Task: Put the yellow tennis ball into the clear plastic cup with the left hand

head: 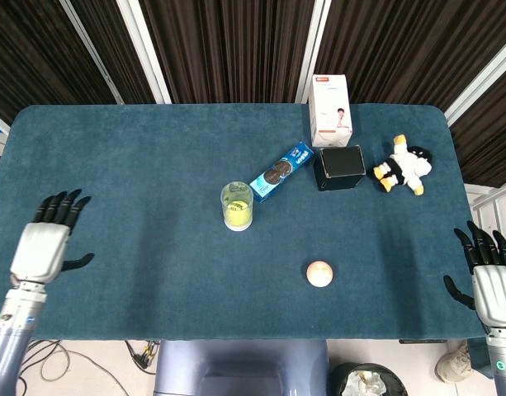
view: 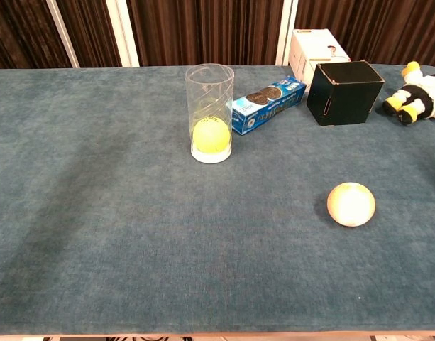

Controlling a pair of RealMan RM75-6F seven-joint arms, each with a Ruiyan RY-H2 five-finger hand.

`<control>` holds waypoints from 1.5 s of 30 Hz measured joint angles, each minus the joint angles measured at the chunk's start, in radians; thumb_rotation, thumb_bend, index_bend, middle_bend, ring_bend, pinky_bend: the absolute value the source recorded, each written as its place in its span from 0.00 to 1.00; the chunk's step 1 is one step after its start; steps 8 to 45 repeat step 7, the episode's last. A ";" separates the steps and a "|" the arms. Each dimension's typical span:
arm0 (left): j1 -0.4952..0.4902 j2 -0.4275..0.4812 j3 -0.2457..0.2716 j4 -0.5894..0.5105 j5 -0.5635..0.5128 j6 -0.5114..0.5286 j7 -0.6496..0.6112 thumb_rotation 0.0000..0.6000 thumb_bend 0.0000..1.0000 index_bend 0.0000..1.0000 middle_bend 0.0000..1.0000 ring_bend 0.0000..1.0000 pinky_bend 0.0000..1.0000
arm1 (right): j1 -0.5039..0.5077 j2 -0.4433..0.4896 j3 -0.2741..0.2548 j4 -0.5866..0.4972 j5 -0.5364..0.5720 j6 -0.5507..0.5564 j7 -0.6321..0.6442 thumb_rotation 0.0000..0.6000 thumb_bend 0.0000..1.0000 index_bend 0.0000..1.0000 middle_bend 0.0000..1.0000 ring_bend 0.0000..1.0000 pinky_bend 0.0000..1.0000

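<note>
The yellow tennis ball lies at the bottom of the clear plastic cup, which stands upright near the table's middle. From above, the ball shows inside the cup. My left hand hovers at the table's left edge, far from the cup, open with fingers spread and holding nothing. My right hand hangs open past the table's right edge. The chest view shows neither hand.
A blue cookie box lies just right of the cup. Further right stand a black box and a white carton, with a penguin plush toy beyond. A small pale ball rests near the front edge.
</note>
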 measured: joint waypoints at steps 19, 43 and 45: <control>0.097 -0.004 0.024 0.138 0.113 0.022 -0.138 1.00 0.05 0.10 0.00 0.00 0.00 | 0.001 0.001 0.002 0.003 0.006 -0.004 0.003 1.00 0.35 0.13 0.04 0.10 0.01; 0.097 -0.004 0.024 0.138 0.113 0.022 -0.138 1.00 0.05 0.10 0.00 0.00 0.00 | 0.001 0.001 0.002 0.003 0.006 -0.004 0.003 1.00 0.35 0.13 0.04 0.10 0.01; 0.097 -0.004 0.024 0.138 0.113 0.022 -0.138 1.00 0.05 0.10 0.00 0.00 0.00 | 0.001 0.001 0.002 0.003 0.006 -0.004 0.003 1.00 0.35 0.13 0.04 0.10 0.01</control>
